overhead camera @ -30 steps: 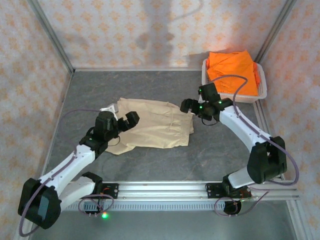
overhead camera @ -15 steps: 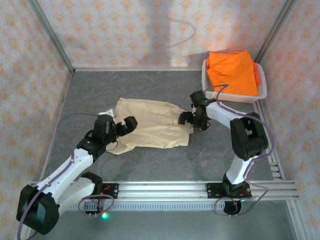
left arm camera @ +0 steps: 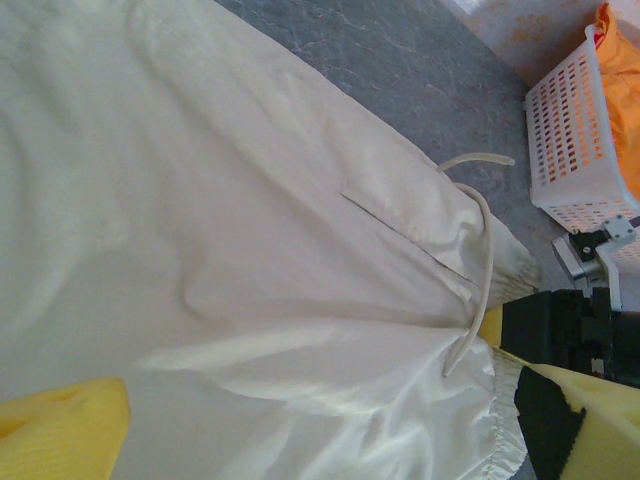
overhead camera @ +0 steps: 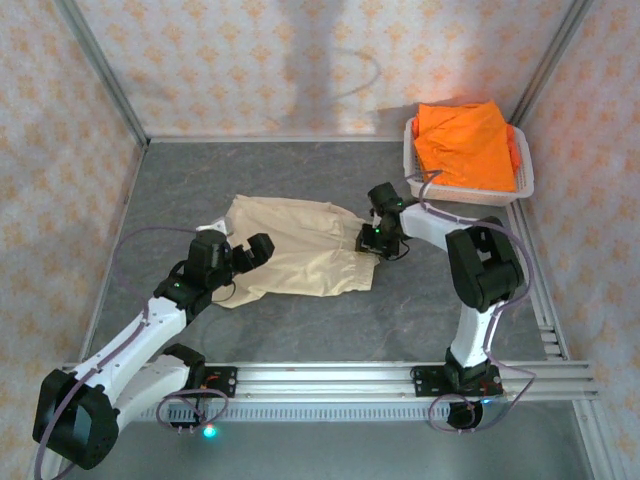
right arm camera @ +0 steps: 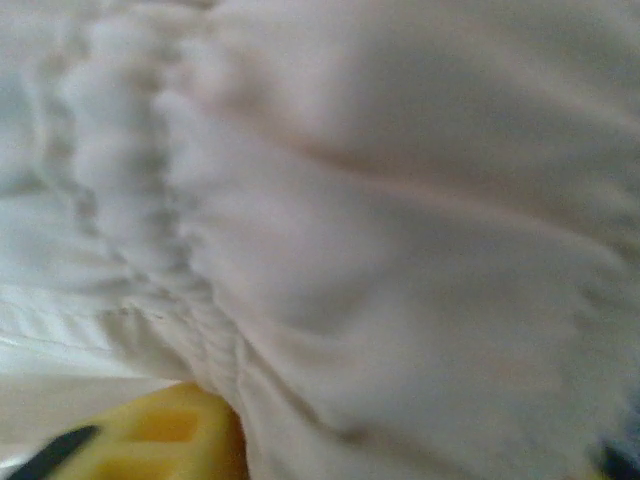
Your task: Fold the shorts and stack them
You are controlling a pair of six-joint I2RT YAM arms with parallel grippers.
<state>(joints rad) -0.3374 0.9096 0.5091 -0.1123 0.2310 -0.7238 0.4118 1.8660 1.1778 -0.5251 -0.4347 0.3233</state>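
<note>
The beige shorts (overhead camera: 300, 250) lie spread flat on the grey table, with the white drawstring (left arm camera: 480, 260) at the waist on the right. My left gripper (overhead camera: 248, 252) hovers open over their left part, and its yellow fingers (left arm camera: 60, 420) straddle bare cloth (left arm camera: 250, 220). My right gripper (overhead camera: 372, 240) is down on the right waist edge. The gathered elastic waistband (right arm camera: 380, 250) is bunched between its jaws beside one yellow finger (right arm camera: 150, 430). Orange shorts (overhead camera: 465, 145) are piled in the basket at the back right.
The white perforated basket (overhead camera: 470, 192) stands in the far right corner, close behind the right arm, and its wall (left arm camera: 570, 130) appears in the left wrist view too. Patterned walls close the table on three sides. Bare grey table surrounds the beige shorts.
The right arm came down and to the left onto the waist edge, and its jaws closed on the cloth. The shorts' right edge bunched slightly leftward. The left gripper hardly moved.
</note>
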